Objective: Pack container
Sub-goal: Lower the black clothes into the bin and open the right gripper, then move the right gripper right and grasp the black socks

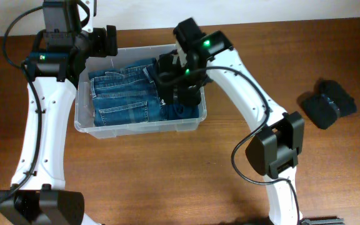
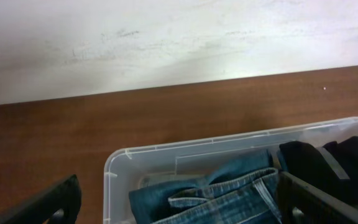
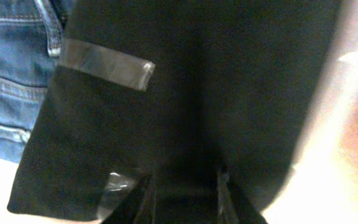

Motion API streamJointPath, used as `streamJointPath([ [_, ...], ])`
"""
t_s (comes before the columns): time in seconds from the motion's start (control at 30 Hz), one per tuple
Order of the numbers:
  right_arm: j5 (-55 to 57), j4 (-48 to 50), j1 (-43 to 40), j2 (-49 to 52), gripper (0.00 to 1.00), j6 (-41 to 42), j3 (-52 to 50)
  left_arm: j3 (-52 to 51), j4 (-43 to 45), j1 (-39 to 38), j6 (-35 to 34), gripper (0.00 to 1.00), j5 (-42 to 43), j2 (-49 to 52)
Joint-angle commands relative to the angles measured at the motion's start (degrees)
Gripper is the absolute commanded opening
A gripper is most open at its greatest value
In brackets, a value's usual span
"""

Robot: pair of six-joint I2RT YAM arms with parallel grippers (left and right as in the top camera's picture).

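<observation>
1. The container (image 1: 139,132) sits on the tabletop (image 1: 167,181), left of centre, with jeans (image 1: 124,94) laid flat across most of its floor.
2. The right gripper (image 3: 185,196) is lowered into the container's right end. It is opening and has let go of a black bundle (image 3: 185,93) bound with tape (image 3: 104,62), though the fabric is still seen between its fingers.
3. The left gripper (image 2: 179,180) is held above the container's far left corner. It is released, with its fingers wide apart and nothing between them.
4. The step in hand is judged to be the withdrawal of the right gripper from the bundle, now placed beside the jeans.
5. The bundle already rests in the container and has been let go.
6. The right gripper should be kept off the right wall, seen just beside it in the right wrist view, so that the container is not shoved.
7. The fingers should be opened fully and lifted straight up, lest the tape or cloth be snagged.
8. Another black item (image 1: 327,103) lies well apart on the right and is presumably to be packed too.
</observation>
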Motion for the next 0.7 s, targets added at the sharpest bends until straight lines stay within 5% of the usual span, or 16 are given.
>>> streamJointPath([
  [0.0,0.4,-5.6,-3.1,0.2,0.34,-0.2,11.7,1.0,0.1,0.2,0.9,0.99,-0.4,0.3],
  [0.1,0.5,-12.1,-6.8,0.2,0.43,-0.2,20.6,1.0,0.1,0.2,0.9,0.99,-0.4,0.3],
  [0.2,0.8,-18.9,-13.4,0.2,0.68,0.0,26.8,1.0,0.1,0.2,0.9,0.99,-0.4,0.3],
  [0.47,-0.9,-22.3,-38.9,0.2,0.78,-0.4,23.0,1.0,-0.1,0.2,1.0,0.99,-6.3,0.4],
  [0.67,-0.7,-22.2,-56.3,0.2,0.82,-0.5,11.0,1.0,0.0,1.7,0.9,0.99,-7.3,0.5],
])
